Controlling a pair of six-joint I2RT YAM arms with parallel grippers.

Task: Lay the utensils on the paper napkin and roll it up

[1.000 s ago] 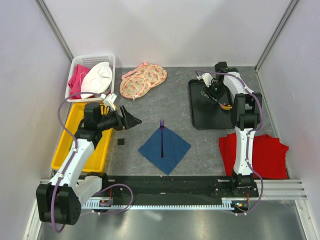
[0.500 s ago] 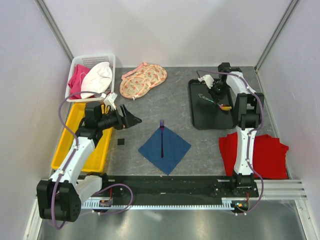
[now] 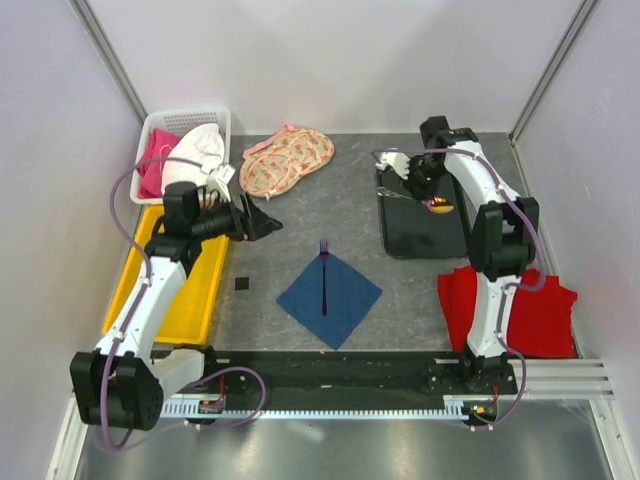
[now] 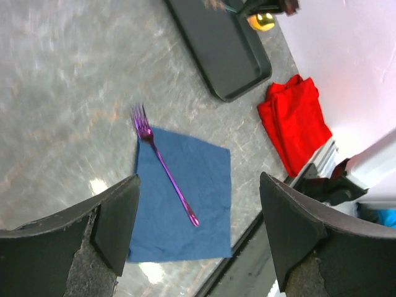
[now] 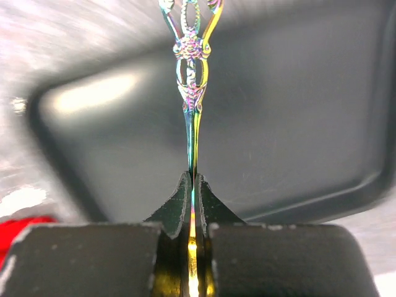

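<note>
The navy paper napkin (image 3: 347, 298) lies as a diamond at the table's middle, with a purple fork (image 3: 323, 280) on it, tines pointing away from me. Both show in the left wrist view: napkin (image 4: 207, 185), fork (image 4: 164, 167). My left gripper (image 3: 268, 222) is open and empty, held above the table to the napkin's far left (image 4: 199, 180). My right gripper (image 3: 417, 178) is shut on a slim iridescent utensil (image 5: 192, 74) with an ornate stem and a gold end, held above the black tray (image 3: 405, 235).
A yellow bin (image 3: 140, 285) and a white basket (image 3: 150, 128) of cloths stand at the left. A peach floral fabric (image 3: 285, 160) lies at the back. A red cloth (image 3: 540, 310) lies at the right front. A small black square (image 3: 241, 285) lies left of the napkin.
My right gripper has lifted the utensil off the tray and moved it left. My left gripper has moved back, toward the basket.
</note>
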